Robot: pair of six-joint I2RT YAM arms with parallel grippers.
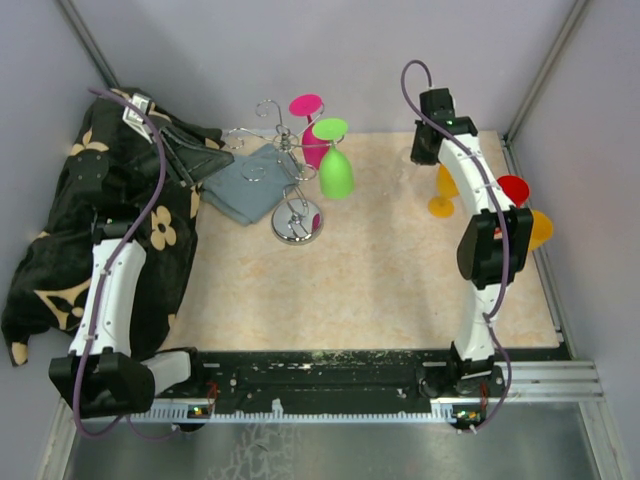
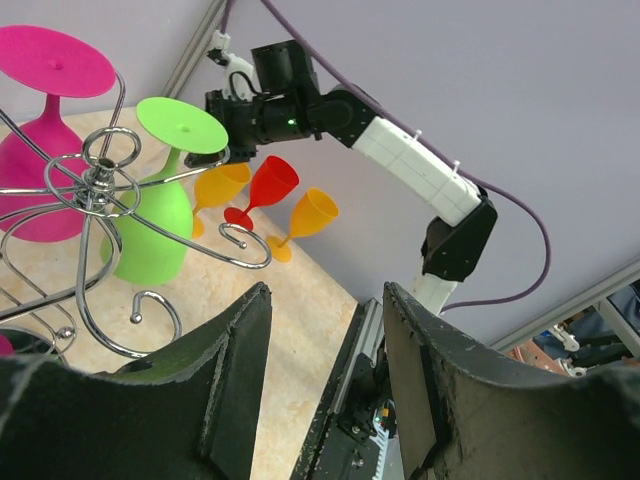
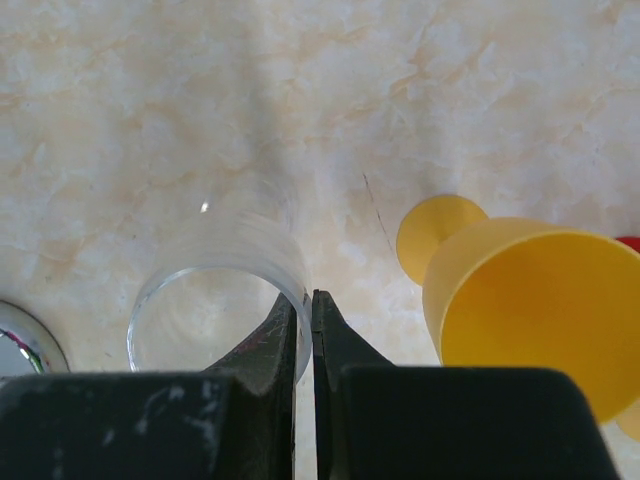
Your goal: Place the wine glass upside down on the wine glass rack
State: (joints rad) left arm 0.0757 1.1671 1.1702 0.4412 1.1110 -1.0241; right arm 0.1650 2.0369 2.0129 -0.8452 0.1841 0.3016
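**Position.** The clear wine glass (image 3: 205, 320) is found standing on the table (image 3: 150, 120) in its far right part, well apart from the wine glass rack (image 1: 290, 185). A yellow glass (image 3: 540, 300) is noted just beside it.

**Orientation.** The mouth is turned up toward the right wrist camera, so the long axis is judged vertical. Stem and foot are hidden below the bowl.

**Tools.** The right tool (image 3: 311, 300) is seen pressed almost together on the rim wall, apparently with one finger inside the bowl and one outside. The left tool (image 2: 325, 390) is spread and empty, held near the rack.

**Rack.** A pink glass (image 1: 306, 105) and a green glass (image 1: 335, 170) are already hung foot-up on the loops.

**Step in hand.** This is judged to be the lift.
- A straight upward lift is advised, so that the yellow neighbour is not struck.
- The glass must be turned mouth-down before the rack is reached.
- The stem should be slid into a free loop, away from the hung glasses.
- A pinch on a thin rim may slip during the turn, so slow rotation is recommended.
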